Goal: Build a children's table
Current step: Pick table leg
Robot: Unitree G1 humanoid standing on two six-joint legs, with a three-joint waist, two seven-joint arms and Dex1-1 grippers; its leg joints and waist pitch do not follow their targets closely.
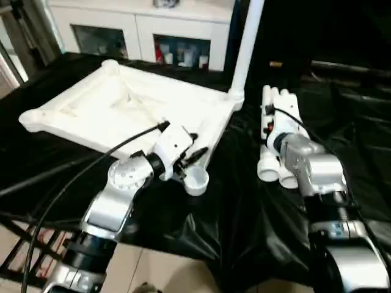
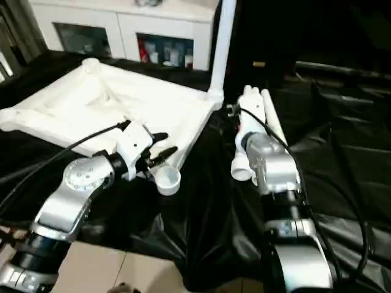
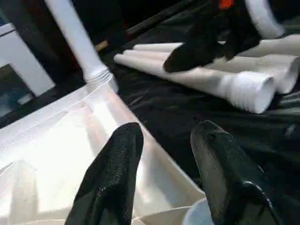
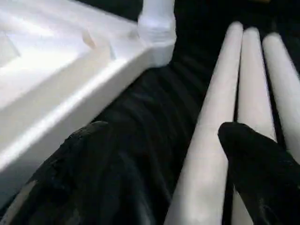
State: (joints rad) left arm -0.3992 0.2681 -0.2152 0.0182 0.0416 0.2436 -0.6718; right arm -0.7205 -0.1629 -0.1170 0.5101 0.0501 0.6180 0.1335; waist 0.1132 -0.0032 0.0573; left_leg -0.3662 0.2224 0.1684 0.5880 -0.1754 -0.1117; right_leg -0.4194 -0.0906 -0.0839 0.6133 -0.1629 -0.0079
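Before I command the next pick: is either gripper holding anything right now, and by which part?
Nothing is held. The left gripper hovers with jaws apart over the tabletop edge; the right gripper, jaws wide, hangs above the three loose legs, gripping none.

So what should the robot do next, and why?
Probably lower the right gripper onto the nearest of the three loose legs and close. One leg already stands in a corner socket of the tabletop, the others still lie side by side on the black cloth, and the open gripper hovers right above them.
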